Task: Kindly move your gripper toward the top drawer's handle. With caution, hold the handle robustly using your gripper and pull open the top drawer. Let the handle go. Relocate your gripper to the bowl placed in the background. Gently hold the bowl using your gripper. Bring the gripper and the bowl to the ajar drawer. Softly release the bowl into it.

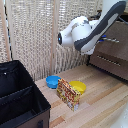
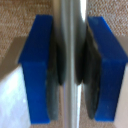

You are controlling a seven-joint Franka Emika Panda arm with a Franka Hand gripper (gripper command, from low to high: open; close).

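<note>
In the wrist view the handle, a slim silver bar, runs straight between my two blue fingertips. The dark pads press against it on both sides, so my gripper is shut on it. Behind the bar shows the brown-grey front of the top drawer. In the exterior view the white arm reaches toward the dresser's top drawer on the exterior view's right, and my blue fingertips show just past it there. The blue bowl sits on the wooden table near the curtain, apart from the arm.
A yellow bowl sits beside the blue one, with a colourful box standing in front of both. A large black bin fills the exterior view's left. The lower drawer has its own silver bar.
</note>
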